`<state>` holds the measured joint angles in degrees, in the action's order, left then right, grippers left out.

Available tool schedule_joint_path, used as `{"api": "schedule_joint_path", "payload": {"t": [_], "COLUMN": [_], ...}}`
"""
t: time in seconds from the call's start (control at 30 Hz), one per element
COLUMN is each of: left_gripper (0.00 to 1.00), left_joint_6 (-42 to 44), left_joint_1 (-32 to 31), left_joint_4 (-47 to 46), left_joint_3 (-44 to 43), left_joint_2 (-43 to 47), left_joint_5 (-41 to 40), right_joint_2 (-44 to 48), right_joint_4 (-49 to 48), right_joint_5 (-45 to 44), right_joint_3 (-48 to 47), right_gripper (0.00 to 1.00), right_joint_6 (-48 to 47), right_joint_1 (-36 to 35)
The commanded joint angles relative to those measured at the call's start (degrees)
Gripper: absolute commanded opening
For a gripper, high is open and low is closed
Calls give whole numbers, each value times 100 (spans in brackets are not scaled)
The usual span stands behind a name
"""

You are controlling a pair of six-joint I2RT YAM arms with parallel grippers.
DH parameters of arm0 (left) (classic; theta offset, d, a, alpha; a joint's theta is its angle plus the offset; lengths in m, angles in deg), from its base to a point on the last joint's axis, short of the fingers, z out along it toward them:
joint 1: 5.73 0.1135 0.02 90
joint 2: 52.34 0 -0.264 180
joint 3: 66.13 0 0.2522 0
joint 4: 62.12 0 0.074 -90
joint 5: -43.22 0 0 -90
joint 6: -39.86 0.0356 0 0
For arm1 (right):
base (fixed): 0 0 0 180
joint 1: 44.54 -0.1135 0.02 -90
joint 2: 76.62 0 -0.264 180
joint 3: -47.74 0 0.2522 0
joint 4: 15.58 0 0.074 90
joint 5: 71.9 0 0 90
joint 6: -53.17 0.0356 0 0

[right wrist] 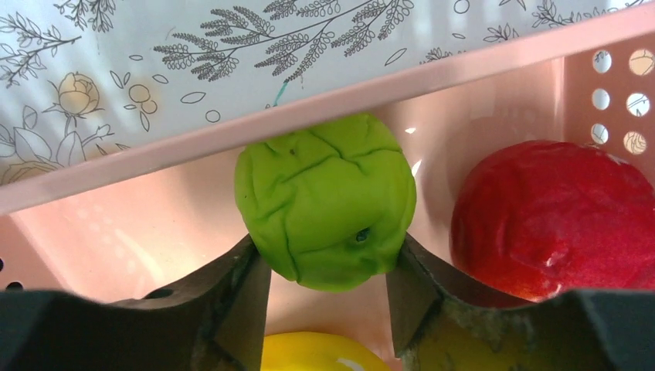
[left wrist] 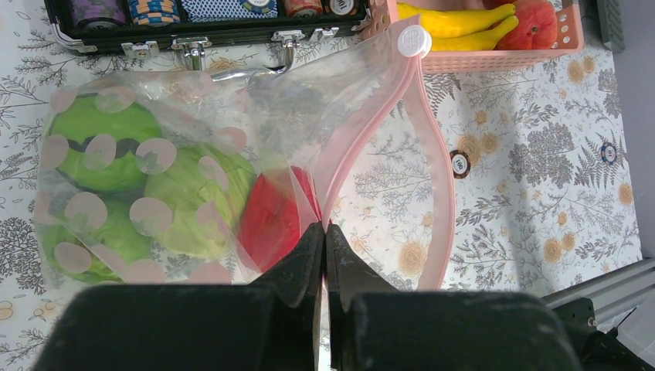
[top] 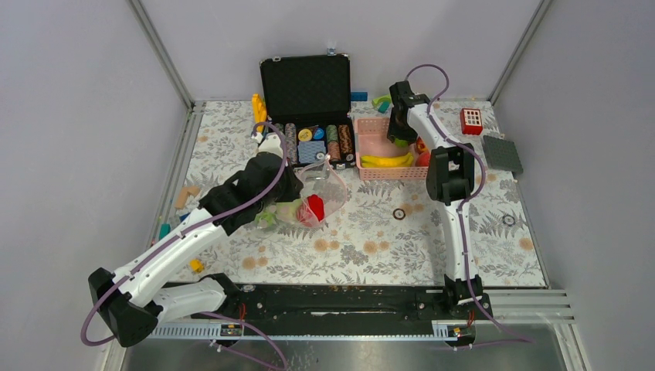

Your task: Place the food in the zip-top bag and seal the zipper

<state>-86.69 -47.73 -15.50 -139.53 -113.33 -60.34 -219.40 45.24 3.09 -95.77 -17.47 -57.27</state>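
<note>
The basket wall and red fruit crowd the green cabbage; the mouth of the zip-top bag gapes

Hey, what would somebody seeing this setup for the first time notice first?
A bright green cabbage fills the right wrist view, clasped by the right hand inside the pink basket. Mid-table, the left hand pinches the pink zipper of a dotted clear bag holding cabbages and a red pepper.

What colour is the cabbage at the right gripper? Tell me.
Green; the cabbage shows best in right wrist view.
</note>
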Motion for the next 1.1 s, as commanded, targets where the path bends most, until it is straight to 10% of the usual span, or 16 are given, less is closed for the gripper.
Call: {"api": "schedule_joint_path", "payload": {"t": [0.0,0.37,0.7,1.07], "left_gripper": [0,0,0,0], "left_joint_6": [-83,-137,-97,-86], "left_joint_1": [16,18,21,19], "left_joint_4": [-219,-332,-364,-367], "left_joint_3": [-100,105,37,-100], "left_joint_2": [89,324,312,245], "left_joint_5": [-37,128,236,222], "right_joint_2": [193,2714,5143,6836], "right_joint_4": [-175,-2177,-4564,-5323], "right_joint_5": [-57,666,4252,5397], "right_joint_3": [135,2927,5647,6977], "right_gripper": [45,39,39,41], "right_joint_6": [57,-232,312,195], "right_joint_1": [11,10,-65,-1621]}}
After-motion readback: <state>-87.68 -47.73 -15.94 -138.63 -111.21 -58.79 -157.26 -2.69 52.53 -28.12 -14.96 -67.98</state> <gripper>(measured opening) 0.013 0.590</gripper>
